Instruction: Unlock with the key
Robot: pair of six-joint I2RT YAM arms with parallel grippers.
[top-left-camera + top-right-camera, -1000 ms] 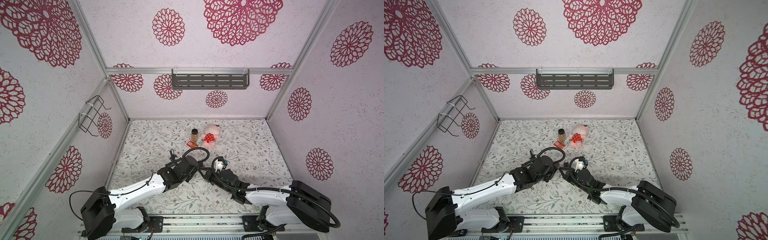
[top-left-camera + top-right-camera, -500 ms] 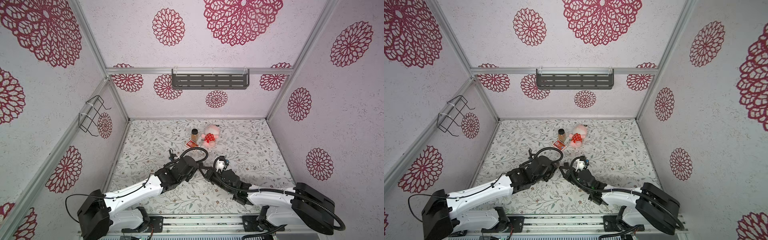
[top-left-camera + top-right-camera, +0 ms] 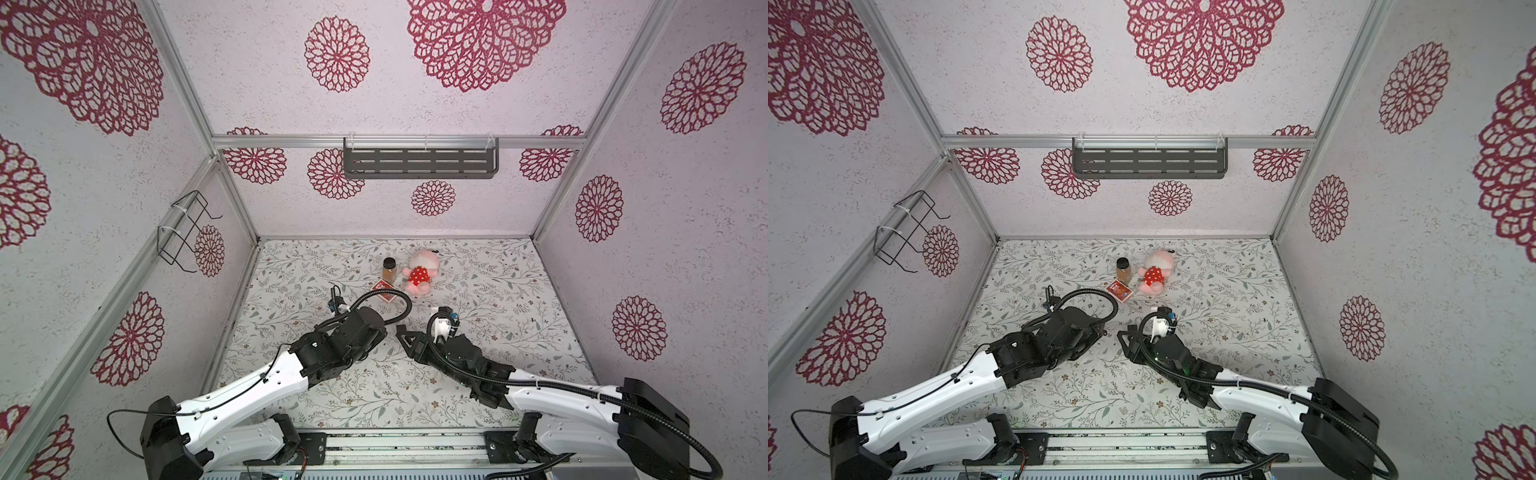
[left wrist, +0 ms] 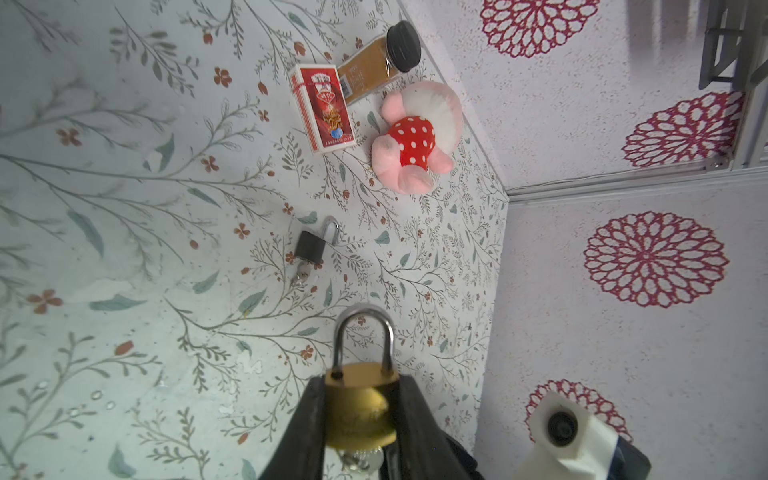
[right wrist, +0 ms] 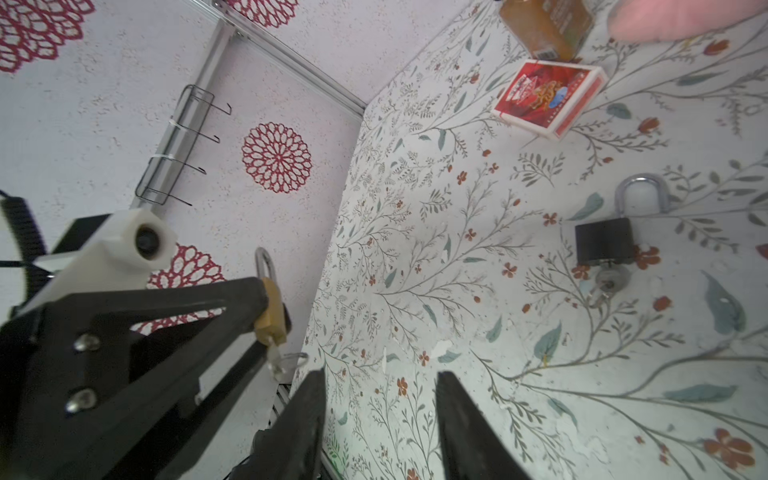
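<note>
Left tool clenched on the flat sides of a small brass padlock, held clear of the floral-print table. The silver steel shackle points away from the wrist, and both legs look seated, so I judge it not yet unlocked. A small silver key sits in the keyhole at the padlock's base, opposite the shackle and in line with the lock's long axis. A thin wire key ring hangs off its head. Right tool released, fingers apart, nothing between them.

Deciding relation: the key head lies just beside the right tool, outside the gap and off the side of one finger. The right arm is the nearer one to it; the left arm only holds the lock. The next move likely needs the right tool to shift sideways until the key head is in the gap, then close and twist about the lock's long axis.

Views: the right wrist view shows key, ring and that sideways offset. The left wrist view shows the shackle and brass face, with the key nearly hidden under the body. In both top views the left wrist covers lock and key.

Beyond the tools, toward the back wall, untouched: a black padlock with its own key, and a red card box
</note>
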